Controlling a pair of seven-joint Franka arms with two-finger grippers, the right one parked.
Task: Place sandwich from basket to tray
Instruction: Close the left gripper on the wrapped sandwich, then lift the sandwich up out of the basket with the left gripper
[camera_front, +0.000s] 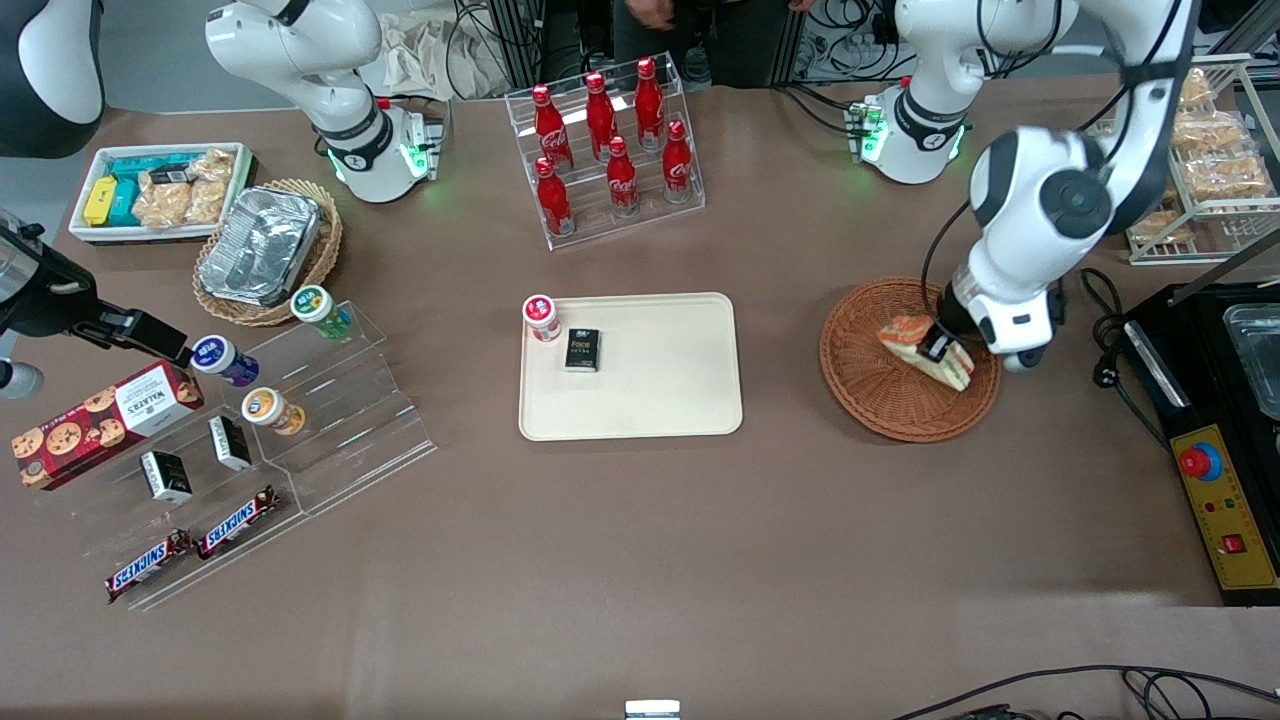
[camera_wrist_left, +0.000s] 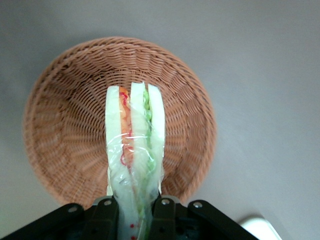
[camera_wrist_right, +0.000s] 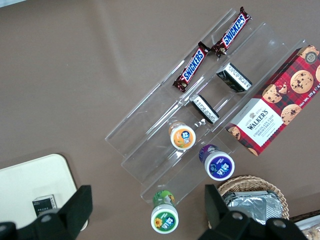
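At the frame's right, the claw (camera_front: 940, 347) gripped the sandwich (camera_front: 925, 350) over the basket (camera_front: 860, 385); lifting straight up before crossing to the tray (camera_front: 690, 400) seemed wisest.

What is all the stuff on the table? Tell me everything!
sandwich: 1, white with orange and green filling, over the basket, in the claw
basket: 1, reddish-brown wicker
tray: 1, cream, mid-table
black box: 1, on the tray
red-lidded cup: 1, on the tray
cola bottles: 6, red, in a clear rack
Snickers bars: 2, on the clear stand
Walkers cookie box: 1, red
foil pan: 1, silver, in a tan basket
claw: 1, black, shut on the sandwich
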